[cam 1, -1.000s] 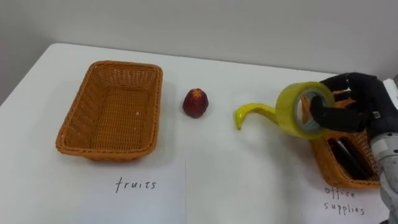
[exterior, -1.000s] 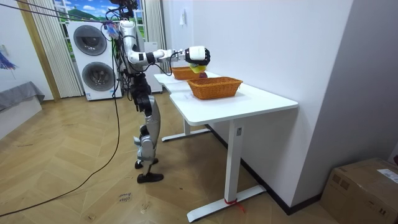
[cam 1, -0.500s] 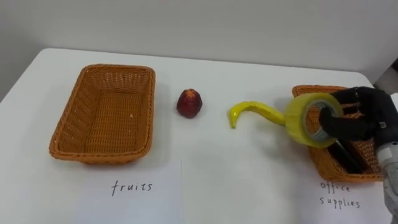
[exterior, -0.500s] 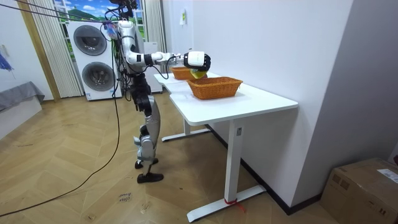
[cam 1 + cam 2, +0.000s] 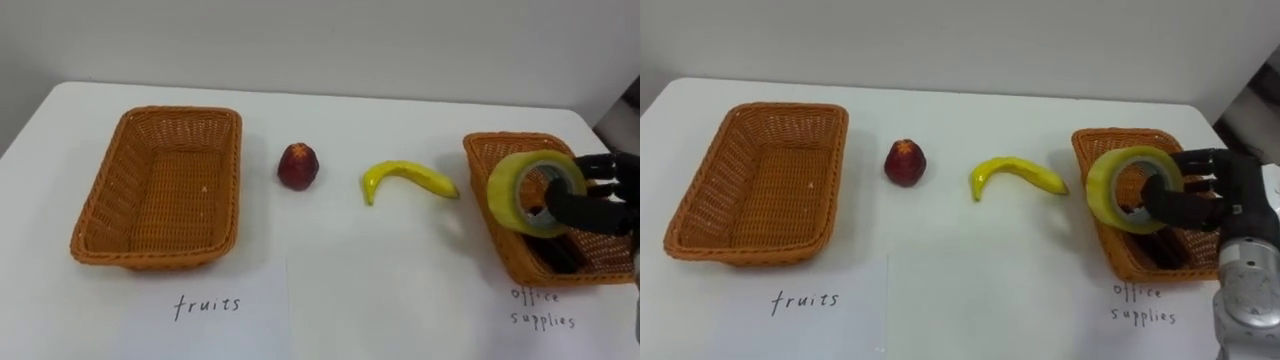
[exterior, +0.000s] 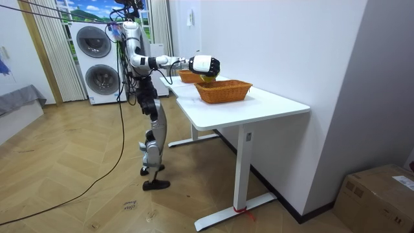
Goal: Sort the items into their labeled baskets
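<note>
Right of the frame, right hand (image 5: 1202, 196): you have its dark fingers curled round the right side of the yellow tape roll (image 5: 1101, 190), holding it.
Tape roll: it stands on edge with its hole turned toward the camera, over the left part of the right basket (image 5: 1118, 135). You cannot tell from here whether it touches the wicker.
Right basket: wicker, at the right edge of the white table (image 5: 980, 290). Dark items (image 5: 1160, 250) lie inside it, but you cannot tell what they are.
Left basket (image 5: 755, 108): wicker, left of centre in the frame, with nothing in it but bare weave.
Between the baskets: the red fruit (image 5: 904, 163) and the banana (image 5: 1015, 172) lie on the table, apart from each other and outside both baskets; the banana's right tip is near the right basket's left rim.
Lower frame: a handwritten paper label (image 5: 805, 300) lies in front of each basket.
Room view: the robot stands at the table's long side, on the room view's left — one arm is stretched out over the tabletop.
</note>
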### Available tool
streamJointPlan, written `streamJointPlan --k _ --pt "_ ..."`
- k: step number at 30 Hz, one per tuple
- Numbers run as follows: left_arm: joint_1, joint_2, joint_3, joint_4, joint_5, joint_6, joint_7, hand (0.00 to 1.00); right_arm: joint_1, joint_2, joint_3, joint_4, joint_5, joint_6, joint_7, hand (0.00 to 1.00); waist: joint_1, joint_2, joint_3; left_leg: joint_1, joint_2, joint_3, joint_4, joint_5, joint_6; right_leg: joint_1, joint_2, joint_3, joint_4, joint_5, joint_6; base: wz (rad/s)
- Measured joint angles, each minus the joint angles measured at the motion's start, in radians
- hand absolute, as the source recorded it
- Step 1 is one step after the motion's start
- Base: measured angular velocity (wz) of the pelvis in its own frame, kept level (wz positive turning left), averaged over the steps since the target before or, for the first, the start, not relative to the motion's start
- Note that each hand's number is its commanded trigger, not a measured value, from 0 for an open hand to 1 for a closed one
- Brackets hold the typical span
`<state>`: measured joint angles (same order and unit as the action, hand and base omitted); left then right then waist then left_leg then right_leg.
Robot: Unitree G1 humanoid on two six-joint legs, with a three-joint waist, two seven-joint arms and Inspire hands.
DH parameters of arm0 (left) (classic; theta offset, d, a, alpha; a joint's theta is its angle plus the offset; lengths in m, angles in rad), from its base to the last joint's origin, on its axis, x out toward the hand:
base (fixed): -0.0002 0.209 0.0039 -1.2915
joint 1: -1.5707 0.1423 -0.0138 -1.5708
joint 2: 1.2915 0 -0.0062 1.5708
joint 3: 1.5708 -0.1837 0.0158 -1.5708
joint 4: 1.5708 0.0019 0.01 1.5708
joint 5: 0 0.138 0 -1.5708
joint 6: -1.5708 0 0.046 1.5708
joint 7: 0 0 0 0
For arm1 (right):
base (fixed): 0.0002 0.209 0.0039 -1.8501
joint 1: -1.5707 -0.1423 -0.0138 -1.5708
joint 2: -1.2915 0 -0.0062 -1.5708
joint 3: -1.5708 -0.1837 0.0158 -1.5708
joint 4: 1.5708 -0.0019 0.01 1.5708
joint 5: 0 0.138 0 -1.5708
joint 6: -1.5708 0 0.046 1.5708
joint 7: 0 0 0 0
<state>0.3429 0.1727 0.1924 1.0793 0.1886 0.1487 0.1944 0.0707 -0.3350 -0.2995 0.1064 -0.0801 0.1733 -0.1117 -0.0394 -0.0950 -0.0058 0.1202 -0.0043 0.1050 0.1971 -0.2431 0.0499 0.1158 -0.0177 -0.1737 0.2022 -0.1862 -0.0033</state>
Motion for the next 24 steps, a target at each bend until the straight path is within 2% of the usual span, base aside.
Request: streamJointPlan --k 5,14,16,17,18,24 --pt "0.007 -0.002 0.0 0.0 0.0 0.003 0.0 0.0 0.0 0.0 -0.001 0.008 0.0 0.0 -0.014 1.0 -0.012 -0.004 0.0021 0.009 0.001 0.005 -0.007 0.0 0.0 0.004 0.002 0.006 0.0 0.0 0.0 -0.03" --pt "0.008 -0.003 0.003 0.0 -0.001 0.002 -0.002 0.0 0.015 -0.004 -0.027 0.012 0.015 0.0 -0.032 1.0 -0.018 -0.001 0.0009 0.011 0.004 0.019 -0.008 0.0 -0.001 0.0 0.003 0.012 0.001 0.0 0.0 -0.02" --pt "0.008 -0.003 0.007 0.0 0.0 0.002 -0.003 0.0 0.018 -0.006 -0.044 0.012 0.013 0.0 -0.04 0.76 -0.019 0.001 -0.0008 0.01 0.005 0.024 -0.009 0.0 -0.001 -0.004 0.003 0.02 0.002 0.0 0.0 -0.07" --pt "0.008 -0.003 0.012 0.0 0.0 0.002 -0.004 0.0 0.018 -0.006 -0.047 0.012 0.013 0.0 -0.043 0.18 -0.02 0.001 -0.0012 0.01 0.005 0.025 -0.01 0.0 -0.001 -0.005 0.003 0.022 0.002 0.0 0.0 -0.07" --pt "0.009 -0.003 0.023 0.0 -0.001 0.002 -0.006 0.0 0.018 -0.01 -0.05 0.012 0.013 0.0 -0.051 0.0 -0.023 0.003 -0.0026 0.01 0.005 0.026 -0.01 0.0 -0.001 -0.005 0.004 0.023 0.003 0.0 0.0 -0.03" --pt "0.014 -0.003 0.04 0.0 0.0 0.002 -0.01 0.0 0.018 -0.017 -0.062 0.011 0.014 0.0 -0.077 0.0 -0.035 0.006 -0.0042 0.01 0.006 0.033 -0.015 0.0 -0.001 -0.01 0.005 0.033 0.004 0.0 0.0 -0.02"
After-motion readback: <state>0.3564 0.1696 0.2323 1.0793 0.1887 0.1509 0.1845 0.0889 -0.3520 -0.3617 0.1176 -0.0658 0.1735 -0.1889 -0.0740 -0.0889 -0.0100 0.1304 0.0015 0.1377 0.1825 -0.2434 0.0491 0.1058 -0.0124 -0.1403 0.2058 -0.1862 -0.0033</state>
